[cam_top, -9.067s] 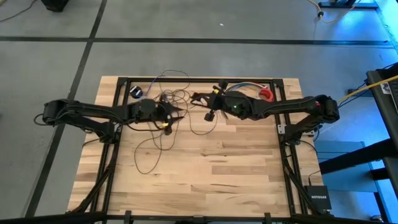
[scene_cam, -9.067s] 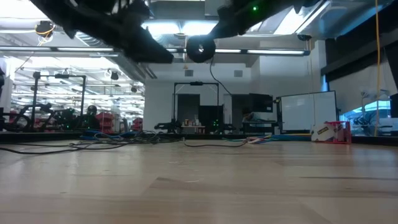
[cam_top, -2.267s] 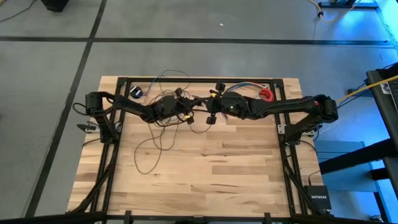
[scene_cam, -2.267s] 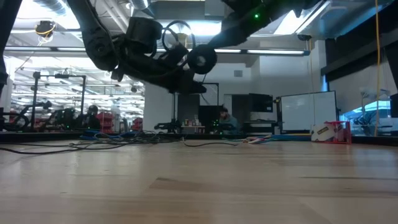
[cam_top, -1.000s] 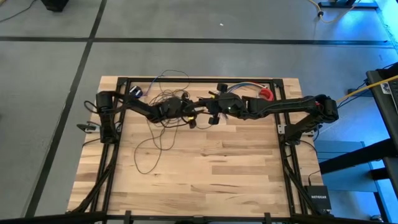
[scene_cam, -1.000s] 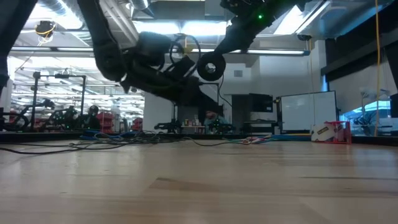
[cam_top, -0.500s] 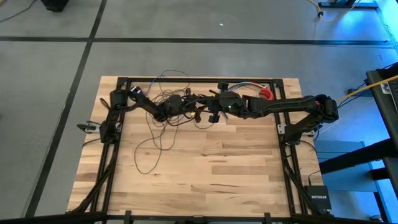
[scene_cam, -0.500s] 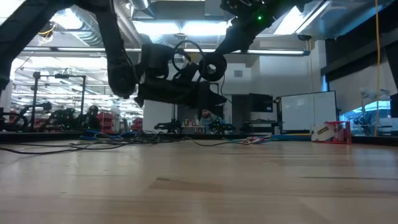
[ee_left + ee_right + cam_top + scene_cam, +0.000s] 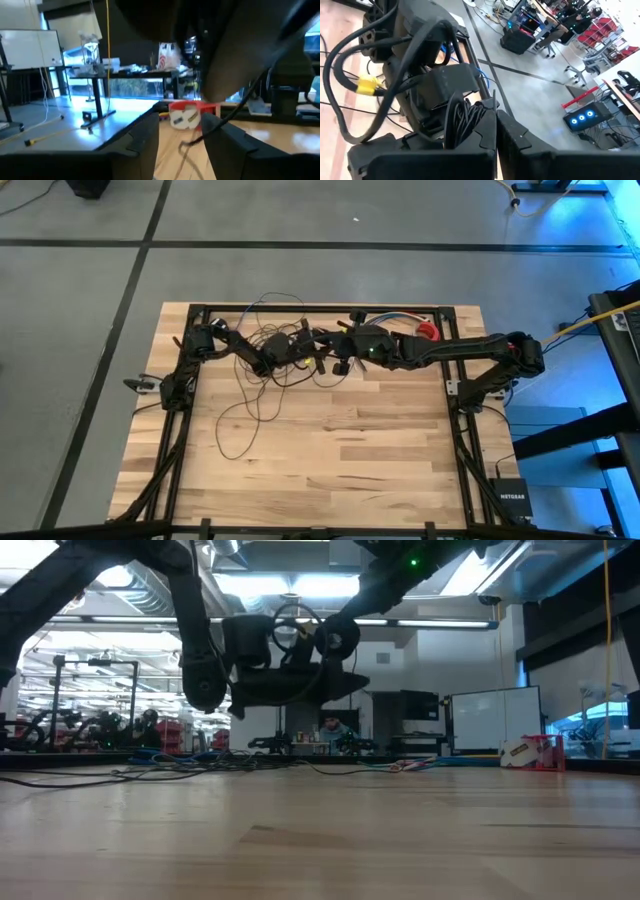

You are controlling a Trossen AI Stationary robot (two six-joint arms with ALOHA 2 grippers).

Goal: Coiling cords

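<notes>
Cords [image 9: 255, 395]: a thin dark wire strewn in loose loops over the left half of the table; more loops tangle at the far edge under the left arm, and one long loop trails toward the near side. A bunched hank of it [image 9: 462, 117] sits just past the right gripper's fingertips, against the left arm's wrist.


Right gripper [image 9: 495, 117]: fingers pressed together with no gap, pinching the bundled strands of the cords. It is raised above the far middle of the table, pointing toward the left arm.

Left gripper [image 9: 187, 135]: fingers stand apart with a clear gap; a single strand of the wire hangs across that gap, but I cannot tell whether the fingers touch it. It is raised at the far middle of the table, meeting the right gripper.

Table [image 9: 380, 460]: pale wooden planks in a black frame; the near half is bare wood.

Tape roll [image 9: 428, 331]: a red holder at the far right edge, beyond the right arm; it also shows ahead of the left gripper.

Multicoloured wires [image 9: 395, 317]: a short bundle along the far edge, beside the tape roll.

Person [image 9: 327, 726]: seated in the room behind the table, far off.
</notes>
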